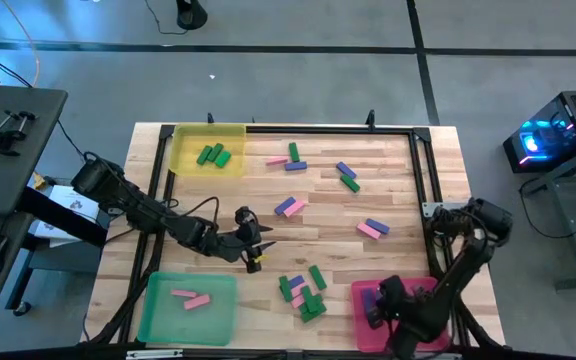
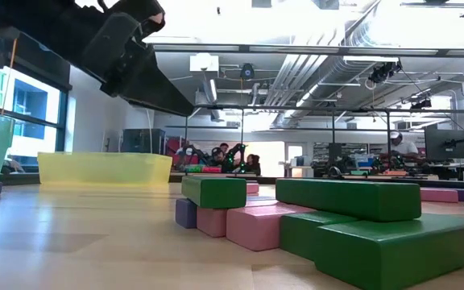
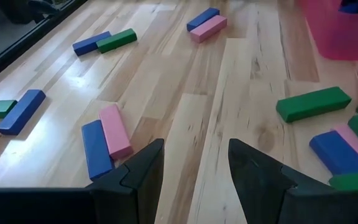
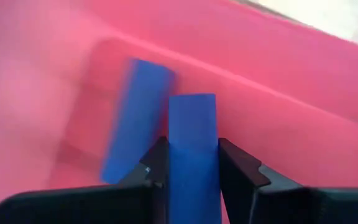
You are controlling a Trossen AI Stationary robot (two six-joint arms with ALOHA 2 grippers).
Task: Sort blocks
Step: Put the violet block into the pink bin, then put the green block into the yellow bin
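The right gripper clamps a blue block inside the pink-red tray at the table's five o'clock, beside another blue block. The left gripper, jaws apart and empty, hangs mid-table; loose blocks lie at its three o'clock.

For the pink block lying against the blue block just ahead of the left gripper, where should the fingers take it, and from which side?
Judging by its pose, grip the flat pink rectangular block at mid-length from above. One long side touches the blue rectangular block, so either nudge them apart first or close the open left gripper fingers on its short ends, which stand free on the wooden table.
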